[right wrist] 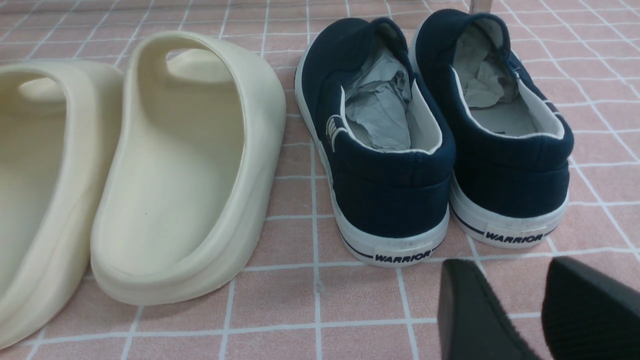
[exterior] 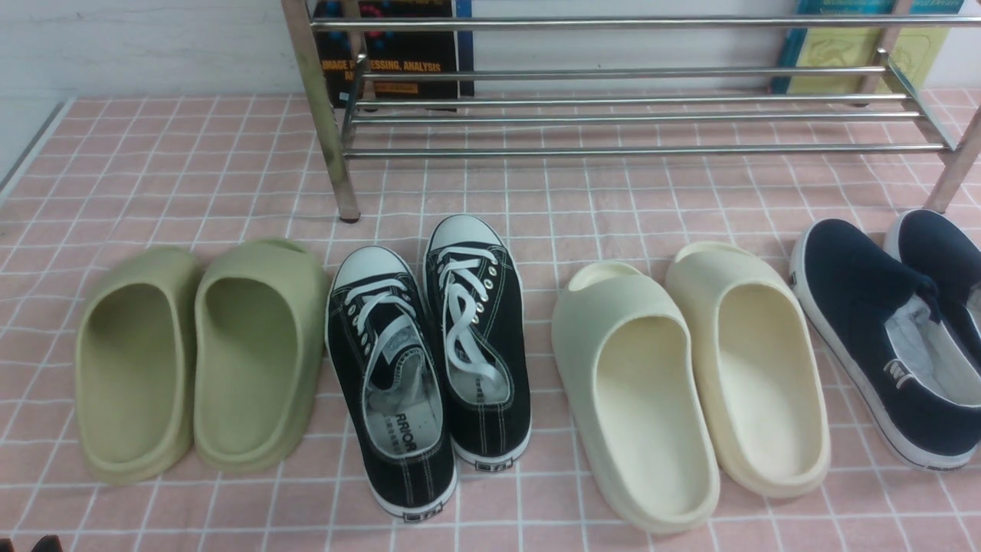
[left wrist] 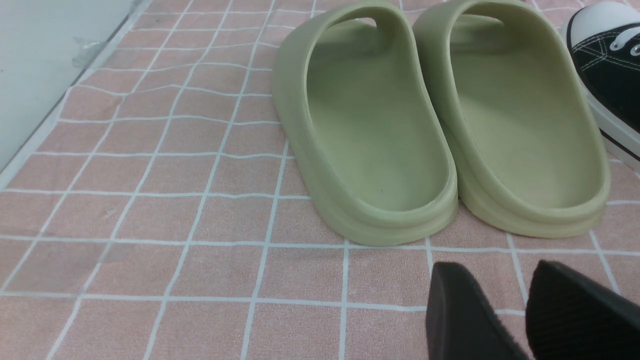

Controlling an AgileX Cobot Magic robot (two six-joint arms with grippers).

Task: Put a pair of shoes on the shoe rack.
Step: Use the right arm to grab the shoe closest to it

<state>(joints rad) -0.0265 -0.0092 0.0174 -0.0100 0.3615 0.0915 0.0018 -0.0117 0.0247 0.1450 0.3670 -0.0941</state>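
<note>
The pair of shoes, two navy slip-ons with white soles, stands heels toward me at the far right of the pink checked cloth, one shoe [exterior: 858, 307] beside the other [exterior: 946, 261]. Crumpled paper fills both shoes [right wrist: 390, 185] [right wrist: 505, 165]. My right gripper [right wrist: 510, 265] hovers just behind their heels, open, with bare cloth between its black fingers [right wrist: 465, 310]. Over at the left, my left gripper [left wrist: 497, 267] is open too, behind the green slippers, and holds nothing. The chrome shoe rack [exterior: 628, 149] stands at the back, and its bars carry no shoes.
Left to right on the cloth in front of the rack: green slippers [exterior: 199, 360], black lace-up sneakers [exterior: 429, 360], cream slippers [exterior: 690, 383], then the navy pair. Books [exterior: 398, 54] lean behind the rack. The table edge [left wrist: 30, 145] runs along the far left.
</note>
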